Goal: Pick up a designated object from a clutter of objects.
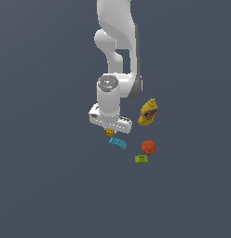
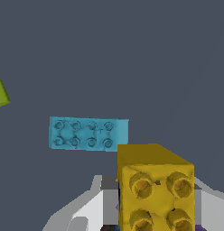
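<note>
The small yellow studded brick [image 1: 109, 132] sits right under my gripper [image 1: 110, 129], at the exterior view's left end of the clutter. In the wrist view the yellow brick [image 2: 155, 189] fills the space between my gripper's [image 2: 152, 182] two grey-white fingers [image 2: 98, 200], which press against its sides. The gripper is shut on it. Whether the brick is off the floor, I cannot tell.
A cyan flat brick [image 1: 117, 143] [image 2: 88, 133] lies just beside the yellow one. An orange ball [image 1: 149, 147], a lime-green brick [image 1: 141, 159] [image 2: 0, 93] and a yellow mustard bottle [image 1: 148, 113] stand toward the exterior view's right. The purple cup and dark trinket are hidden.
</note>
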Tool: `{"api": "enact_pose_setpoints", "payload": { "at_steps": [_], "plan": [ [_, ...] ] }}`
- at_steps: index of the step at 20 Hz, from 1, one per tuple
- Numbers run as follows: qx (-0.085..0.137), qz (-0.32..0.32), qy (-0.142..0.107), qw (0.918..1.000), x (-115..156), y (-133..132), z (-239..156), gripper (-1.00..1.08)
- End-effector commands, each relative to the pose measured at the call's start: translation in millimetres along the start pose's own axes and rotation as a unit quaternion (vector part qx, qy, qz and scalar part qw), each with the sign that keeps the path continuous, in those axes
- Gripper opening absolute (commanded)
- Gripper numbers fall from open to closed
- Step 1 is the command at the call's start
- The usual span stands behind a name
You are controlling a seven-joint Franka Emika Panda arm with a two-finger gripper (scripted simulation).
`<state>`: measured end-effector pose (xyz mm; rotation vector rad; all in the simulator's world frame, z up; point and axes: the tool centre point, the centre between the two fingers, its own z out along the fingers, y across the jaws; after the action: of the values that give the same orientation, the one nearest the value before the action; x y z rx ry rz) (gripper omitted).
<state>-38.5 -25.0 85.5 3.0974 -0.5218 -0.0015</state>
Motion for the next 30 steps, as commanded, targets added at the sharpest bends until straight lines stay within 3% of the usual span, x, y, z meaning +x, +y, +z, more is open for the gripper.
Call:
{"api": "enact_pose_setpoints", "payload": {
  "at_steps": [1, 18, 30],
  "plan": [
    [0.000, 0.000, 0.001, 1.0000, 2.6, -18.2, -19.8, -1.00],
    [-0.001, 0.000, 0.001, 1.0000, 25.0, -153.7, -163.2, -1.00],
    [0.000, 0.000, 0.001, 1.0000, 39.2, -224.3, -236.2, -1.00]
  ]
}}
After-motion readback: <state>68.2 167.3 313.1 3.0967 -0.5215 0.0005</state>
